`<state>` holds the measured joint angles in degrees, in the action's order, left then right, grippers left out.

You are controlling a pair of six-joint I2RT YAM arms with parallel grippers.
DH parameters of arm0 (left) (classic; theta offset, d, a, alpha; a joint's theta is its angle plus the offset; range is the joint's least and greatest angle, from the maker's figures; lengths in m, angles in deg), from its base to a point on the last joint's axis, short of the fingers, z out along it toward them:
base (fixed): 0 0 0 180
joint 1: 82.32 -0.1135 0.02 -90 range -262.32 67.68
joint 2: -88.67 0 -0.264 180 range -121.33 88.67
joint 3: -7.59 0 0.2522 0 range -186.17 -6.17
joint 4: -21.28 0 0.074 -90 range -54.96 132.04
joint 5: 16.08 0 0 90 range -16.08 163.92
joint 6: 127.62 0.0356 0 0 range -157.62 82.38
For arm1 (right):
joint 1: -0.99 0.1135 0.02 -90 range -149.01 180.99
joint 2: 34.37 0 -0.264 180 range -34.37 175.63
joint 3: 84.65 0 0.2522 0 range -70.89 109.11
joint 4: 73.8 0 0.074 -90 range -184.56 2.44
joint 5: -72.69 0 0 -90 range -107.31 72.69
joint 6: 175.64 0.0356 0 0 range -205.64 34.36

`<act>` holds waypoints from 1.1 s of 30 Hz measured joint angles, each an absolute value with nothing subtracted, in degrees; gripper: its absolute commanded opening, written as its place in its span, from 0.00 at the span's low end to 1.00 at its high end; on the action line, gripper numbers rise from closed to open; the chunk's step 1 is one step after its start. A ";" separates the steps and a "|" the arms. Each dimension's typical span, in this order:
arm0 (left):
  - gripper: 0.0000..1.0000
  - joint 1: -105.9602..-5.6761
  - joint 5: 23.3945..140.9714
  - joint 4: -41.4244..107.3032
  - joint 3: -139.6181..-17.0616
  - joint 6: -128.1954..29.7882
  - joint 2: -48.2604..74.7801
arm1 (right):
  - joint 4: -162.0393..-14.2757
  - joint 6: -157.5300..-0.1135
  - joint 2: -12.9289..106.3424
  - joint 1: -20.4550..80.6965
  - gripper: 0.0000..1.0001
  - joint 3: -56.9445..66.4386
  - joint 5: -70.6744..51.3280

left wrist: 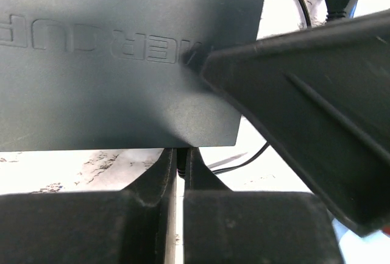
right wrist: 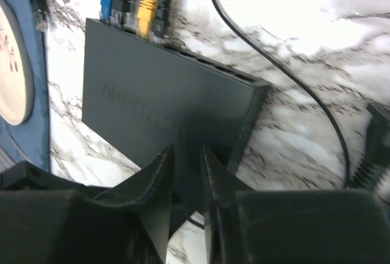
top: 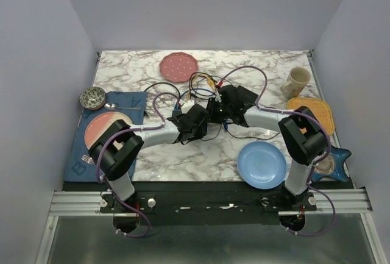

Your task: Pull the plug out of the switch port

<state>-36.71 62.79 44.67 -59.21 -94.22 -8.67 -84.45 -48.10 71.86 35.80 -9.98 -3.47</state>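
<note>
Switch (right wrist: 158, 93), flat and matte black with embossed lettering on its top, lies on the marble tabletop (top: 201, 154) near the middle, under the wrists of both arms, which reach in from left and right and meet above it. A blue placemat (top: 131, 102) covers the left side of the tabletop and carries a pink plate (top: 106, 127). A blue plate (top: 262, 164) sits at the near right, a dotted plate (top: 179, 67) at the far edge, and an orange mat (top: 312, 113) on the right. A mug (top: 297, 82) stands beyond that mat, and a bowl (top: 92, 97) at the placemat's far corner.

The right fingers (right wrist: 152, 191) stand slightly apart over the switch's near edge, with its dark top showing in the gap. In the left wrist view one of them rests its tip on the switch's top. The left fingers (left wrist: 146, 215) are almost together just off the switch's edge, with only a slit between them. Whether they pinch the thin black cable (left wrist: 244, 161) running towards them cannot be told.

Four plugs (right wrist: 148, 8), blue, black, yellow and black, sit side by side in sockets at one end of the switch's far long edge.
</note>
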 measured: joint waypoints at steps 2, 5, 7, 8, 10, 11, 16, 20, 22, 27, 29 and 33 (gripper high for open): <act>0.00 -36.65 62.76 44.58 -59.21 -94.14 -8.67 | -84.67 -48.03 70.00 35.76 0.50 -11.43 -4.28; 0.00 -36.60 62.70 44.61 -59.18 -94.07 -8.67 | -85.67 -48.14 67.56 35.78 0.50 -14.11 -5.37; 0.00 -36.56 62.59 44.61 -59.18 -94.00 -8.67 | -86.41 -48.03 66.94 35.76 0.50 -16.26 -5.52; 0.00 -36.54 62.57 44.58 -59.18 -94.00 -8.67 | -86.85 -47.75 66.92 35.76 0.50 -17.02 -5.54; 0.00 -36.54 62.59 44.61 -59.18 -93.98 -8.67 | -86.48 -47.22 66.79 35.54 0.49 -17.46 -5.52; 0.00 -36.54 62.59 44.58 -59.18 -93.98 -8.67 | -86.50 -47.09 66.77 35.52 0.46 -17.48 -5.50; 0.00 -36.54 62.59 44.58 -59.18 -93.68 -8.67 | -85.69 -46.06 67.14 35.47 0.43 -17.48 -4.52; 0.00 -36.54 62.61 44.56 -59.18 -93.41 -8.67 | -84.29 -44.91 67.40 35.47 0.40 -17.85 -2.90; 0.00 -36.54 62.63 44.56 -59.18 -93.26 -8.67 | -83.05 -44.12 67.60 35.43 0.35 -18.40 -1.98; 0.00 -36.49 62.65 44.58 -59.18 -92.67 -8.67 | -81.13 -42.50 68.21 35.32 0.12 -18.51 -0.17; 0.00 -36.43 62.63 44.63 -59.18 -92.26 -8.67 | -80.78 -42.06 68.45 34.99 0.04 -18.49 0.29; 0.00 -36.45 62.11 44.71 -59.16 -91.51 -8.63 | -80.58 -41.41 69.61 34.51 0.01 -17.41 1.28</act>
